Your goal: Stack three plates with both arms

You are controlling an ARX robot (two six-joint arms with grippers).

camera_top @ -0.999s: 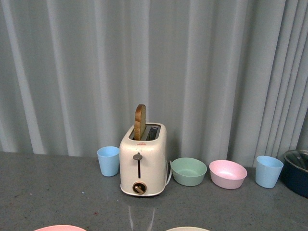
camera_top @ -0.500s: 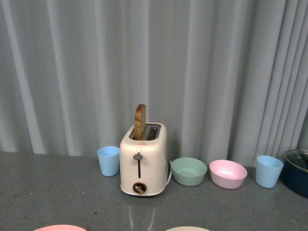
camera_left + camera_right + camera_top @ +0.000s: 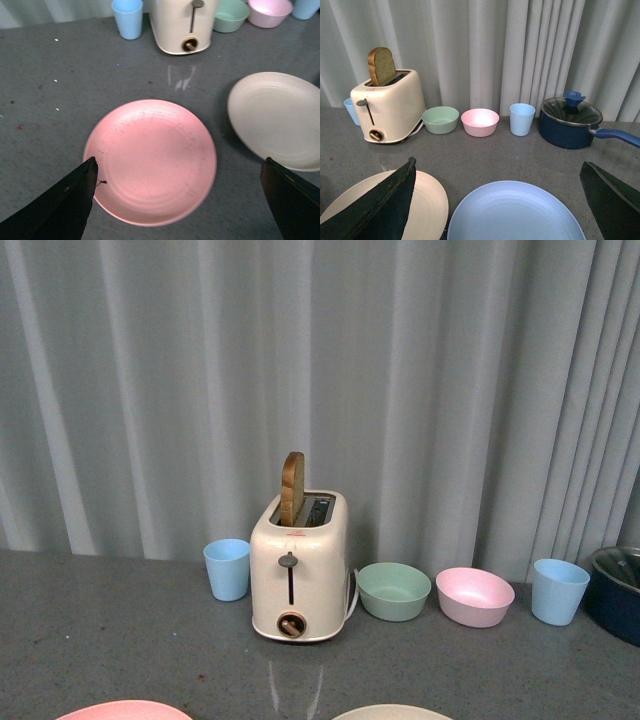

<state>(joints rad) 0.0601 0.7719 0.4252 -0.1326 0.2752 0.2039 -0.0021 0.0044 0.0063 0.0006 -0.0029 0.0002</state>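
From the front, a pink plate (image 3: 120,710) and a cream plate (image 3: 390,713) peek in at the worktop's (image 3: 120,630) near edge. The left wrist view shows the left gripper (image 3: 180,165) wide open and empty above the pink plate. In the right wrist view, the right gripper (image 3: 498,165) is wide open and empty above a blue plate (image 3: 515,212), just beside the cream one.

The counter (image 3: 120,640) is dark grey, flecked with pale and reddish specks. Behind it hangs a pale grey-white curtain (image 3: 430,390), striped by its own vertical folds. The three matte plates are the pink plate (image 3: 150,160), the cream plate (image 3: 280,117) and the light blue plate (image 3: 515,215) — all plain apart from faint concentric rings. The toaster (image 3: 298,575) is cream with a bronze knob, and its toast (image 3: 292,488) is brown. The toaster-side cup (image 3: 227,568) and the pot-side cup (image 3: 558,590) are light blue. The green bowl (image 3: 393,590) is mint and the pink bowl (image 3: 474,595) is pastel. The pot (image 3: 567,125) is navy — handle and lid knob a brighter blue. The left pincer (image 3: 180,162) and the right pincer (image 3: 498,165) are black.
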